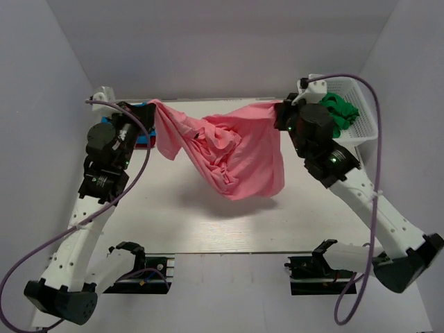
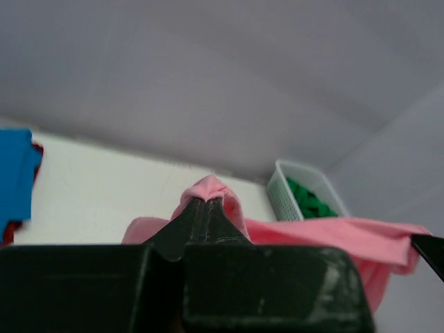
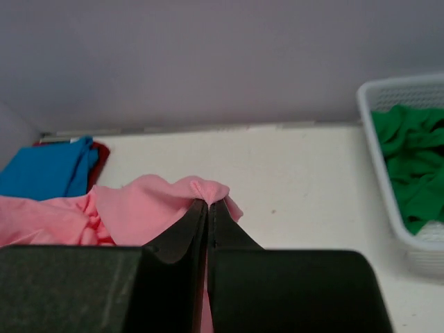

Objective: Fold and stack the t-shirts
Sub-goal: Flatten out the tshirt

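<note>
Your left hand (image 1: 148, 105) and right hand (image 1: 281, 111) each pinch an upper edge of the salmon pink t-shirt (image 1: 236, 152), which sags between them above bare bench (image 1: 291, 222). The blue t-shirt (image 3: 41, 173) lies beside the left hand, and the basket (image 1: 366, 128) of green t-shirts (image 1: 340, 114) crowds the right hand's outer side.

Salmon pink t-shirt (image 1: 239, 154) hangs stretched, bunched, in mid-air.

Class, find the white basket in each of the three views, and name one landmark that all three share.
Top external: the white basket sits at the upper right.
Left wrist: right of centre.
Right wrist: at the right edge.
Shared landmark: the pink t-shirt, visible in all three.
</note>
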You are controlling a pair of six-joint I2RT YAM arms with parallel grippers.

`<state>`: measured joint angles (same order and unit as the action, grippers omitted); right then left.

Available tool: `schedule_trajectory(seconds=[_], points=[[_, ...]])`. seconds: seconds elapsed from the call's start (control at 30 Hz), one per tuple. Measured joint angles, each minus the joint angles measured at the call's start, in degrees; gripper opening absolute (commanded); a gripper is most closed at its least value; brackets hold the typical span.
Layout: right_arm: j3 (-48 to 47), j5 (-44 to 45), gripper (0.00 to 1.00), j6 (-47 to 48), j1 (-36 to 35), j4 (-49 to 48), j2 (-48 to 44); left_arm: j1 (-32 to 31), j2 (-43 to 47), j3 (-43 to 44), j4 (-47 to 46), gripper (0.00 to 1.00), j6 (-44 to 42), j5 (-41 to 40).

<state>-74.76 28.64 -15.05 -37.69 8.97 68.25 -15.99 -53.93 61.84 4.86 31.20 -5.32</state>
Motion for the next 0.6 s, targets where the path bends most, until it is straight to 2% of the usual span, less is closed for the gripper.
schedule_trajectory(seconds=[0.13,0.33,0.6], points=[[-1.60,5.01,0.00,4.52,0.09,-0.26,-5.73,0.00,1.42,3.85,-0.59,0.00,-2.08,-4.22],[-1.64,13.29,0.00,12.15,0.09,-2.43,-13.22,0.02,4.85,4.02,1.14,0.00,-3.91,-11.41],[-1.64,17.90,0.00,17.62,0.07,-3.21,-19.23,0.07,11.30,4.31,4.83,0.00,-5.51,-18.95]])
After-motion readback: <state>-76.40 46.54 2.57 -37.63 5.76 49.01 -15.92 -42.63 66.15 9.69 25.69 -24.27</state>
